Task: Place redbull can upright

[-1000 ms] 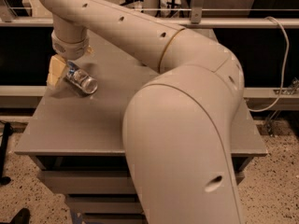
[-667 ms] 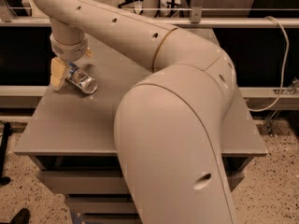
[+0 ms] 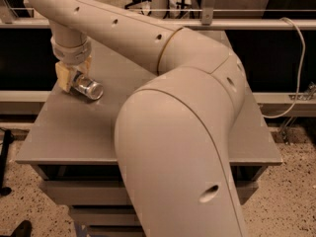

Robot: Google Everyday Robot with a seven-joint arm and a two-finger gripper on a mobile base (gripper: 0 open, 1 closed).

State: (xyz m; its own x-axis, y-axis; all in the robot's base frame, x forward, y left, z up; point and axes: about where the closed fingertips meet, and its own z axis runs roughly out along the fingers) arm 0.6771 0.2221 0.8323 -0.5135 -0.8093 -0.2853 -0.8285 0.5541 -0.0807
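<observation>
Gripper (image 3: 74,79) in upper left of frame, pointing down, fingers closing on one end of the redbull can (image 3: 90,89). Can lies on its side, sticking out to the fingers' lower right, on the grey table (image 3: 74,137) near its left edge.

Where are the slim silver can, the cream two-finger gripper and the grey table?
slim silver can (image 3: 90,89), camera view, its round end.
gripper (image 3: 75,74), camera view, between its fingertips.
grey table (image 3: 74,132), camera view, bare top.
</observation>
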